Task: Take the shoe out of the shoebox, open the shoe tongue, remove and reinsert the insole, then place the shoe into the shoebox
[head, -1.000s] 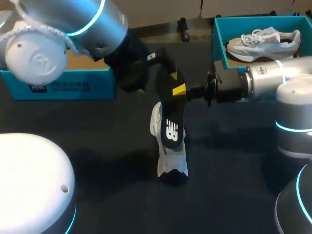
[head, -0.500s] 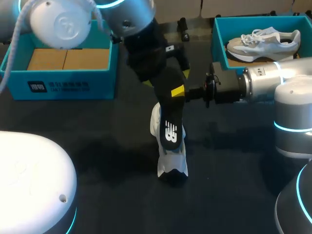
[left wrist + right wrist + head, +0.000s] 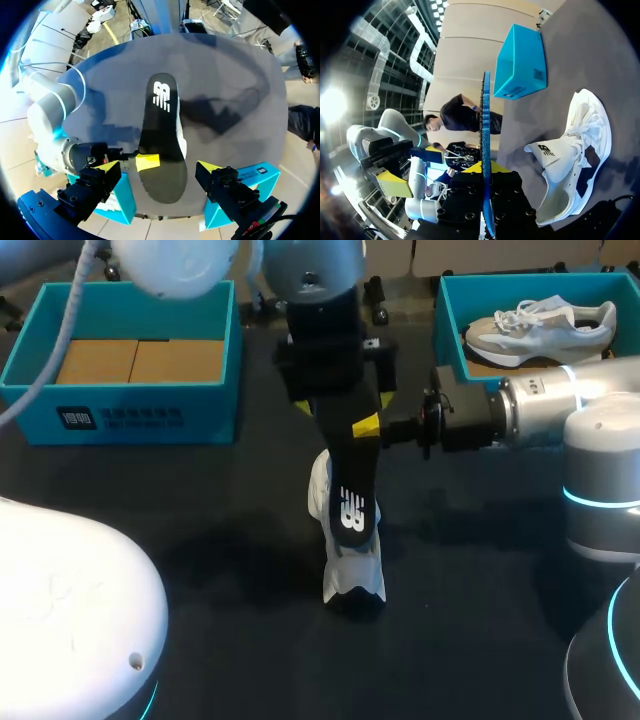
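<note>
The black insole (image 3: 348, 475) with a white logo is held about level over the white shoe (image 3: 352, 565), which rests on the dark table. My right gripper (image 3: 368, 427) comes in from the right and is shut on the insole's upper part. In the right wrist view the insole (image 3: 486, 115) shows edge-on between that gripper's (image 3: 485, 171) fingers, with the shoe (image 3: 570, 160) lying beside them. My left gripper (image 3: 159, 167) hangs open above the insole (image 3: 160, 125), one finger on each side of its upper end, touching nothing. In the head view the left gripper (image 3: 340, 400) sits just above the right one.
A blue shoebox (image 3: 446, 335) at the back right holds a second pale shoe (image 3: 545, 325). Another blue box (image 3: 135, 415) with a cardboard floor stands at the back left. My right arm (image 3: 540, 405) stretches across in front of the right box.
My left arm has shifted and turned a little, keeping its open gripper over the insole's upper end. The right gripper, insole and shoe have stayed where they were.
</note>
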`<state>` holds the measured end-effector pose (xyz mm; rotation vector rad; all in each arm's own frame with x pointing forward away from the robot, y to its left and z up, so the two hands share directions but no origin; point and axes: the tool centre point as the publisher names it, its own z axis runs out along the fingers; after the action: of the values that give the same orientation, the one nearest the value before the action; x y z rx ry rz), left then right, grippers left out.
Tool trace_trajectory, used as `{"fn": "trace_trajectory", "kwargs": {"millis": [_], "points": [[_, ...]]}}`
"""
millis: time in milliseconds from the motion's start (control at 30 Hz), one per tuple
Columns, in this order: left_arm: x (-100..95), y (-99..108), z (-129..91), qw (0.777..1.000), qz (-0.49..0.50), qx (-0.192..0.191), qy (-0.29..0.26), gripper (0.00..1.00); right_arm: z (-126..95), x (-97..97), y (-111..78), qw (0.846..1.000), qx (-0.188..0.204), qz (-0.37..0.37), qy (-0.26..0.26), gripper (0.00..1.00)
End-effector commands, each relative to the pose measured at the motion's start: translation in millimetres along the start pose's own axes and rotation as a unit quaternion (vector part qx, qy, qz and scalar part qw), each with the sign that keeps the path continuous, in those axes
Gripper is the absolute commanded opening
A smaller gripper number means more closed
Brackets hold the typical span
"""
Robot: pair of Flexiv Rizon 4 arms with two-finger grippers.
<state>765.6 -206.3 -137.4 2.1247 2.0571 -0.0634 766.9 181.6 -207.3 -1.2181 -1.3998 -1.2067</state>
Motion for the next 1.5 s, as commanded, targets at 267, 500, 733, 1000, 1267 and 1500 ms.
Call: {"fn": "trace_trajectory", "kwargs": {"millis": [267, 500, 733, 1000, 1267, 1500], "points": [[0.2, 1, -1, 1.000, -0.009, 0.003, 0.016, 1.00, 0, -0.2, 0.4, 1.000, 0.002, -0.001, -0.002, 0.00], [2.2, 2, -1, 1.000, -0.012, 0.006, 0.014, 1.00, 0, 0.0, 0.9, 1.000, 0.002, -0.002, -0.002, 0.00], [5.8, 3, -3, 0.999, -0.028, 0.012, -0.016, 1.00, 0, 0.3, 0.9, 1.000, 0.002, -0.001, -0.002, 0.00], [16.7, 6, -5, 0.992, -0.065, 0.031, -0.105, 1.00, -5, 3.4, -1.4, 1.000, -0.001, 0.004, -0.006, 0.00], [29.2, 7, -11, 0.965, -0.075, 0.061, -0.243, 1.00, -14, 7.2, -6.2, 1.000, -0.008, 0.010, -0.009, 0.00], [38.9, 2, -20, 0.928, -0.045, 0.065, -0.363, 1.00, -20, 14.1, -8.3, 1.000, -0.013, 0.012, -0.014, 0.00]]}}
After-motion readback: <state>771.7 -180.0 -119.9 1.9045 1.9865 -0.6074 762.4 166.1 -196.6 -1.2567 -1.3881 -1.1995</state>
